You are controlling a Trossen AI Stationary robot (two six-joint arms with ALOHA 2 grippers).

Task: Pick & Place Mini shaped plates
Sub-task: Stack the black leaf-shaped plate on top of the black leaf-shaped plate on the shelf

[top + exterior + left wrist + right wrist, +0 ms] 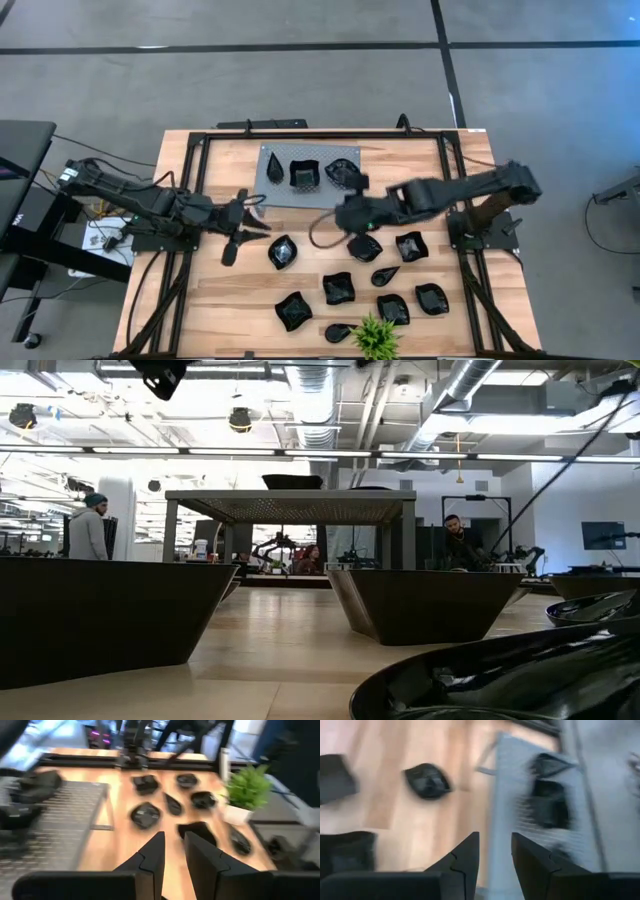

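Observation:
Several glossy black mini plates (338,288) lie on the wooden table, among them one (283,250) near the middle. Three more (303,174) sit on the grey perforated stand (285,188). My left gripper (252,214) hovers open left of the middle plate and holds nothing; its wrist view looks over the plates (145,814) past the empty gripper (173,845). My right gripper (345,212) hangs open and empty over the table just in front of the stand. Its wrist view, past the gripper (495,845), shows the stand (520,785) and a plate (426,780) on the table.
A small green plant (375,338) stands at the table's near edge among the plates. A black frame (200,140) borders the table. In the low view large plates (430,605) stand close to the camera in front of the stand (290,505). People show in the room behind.

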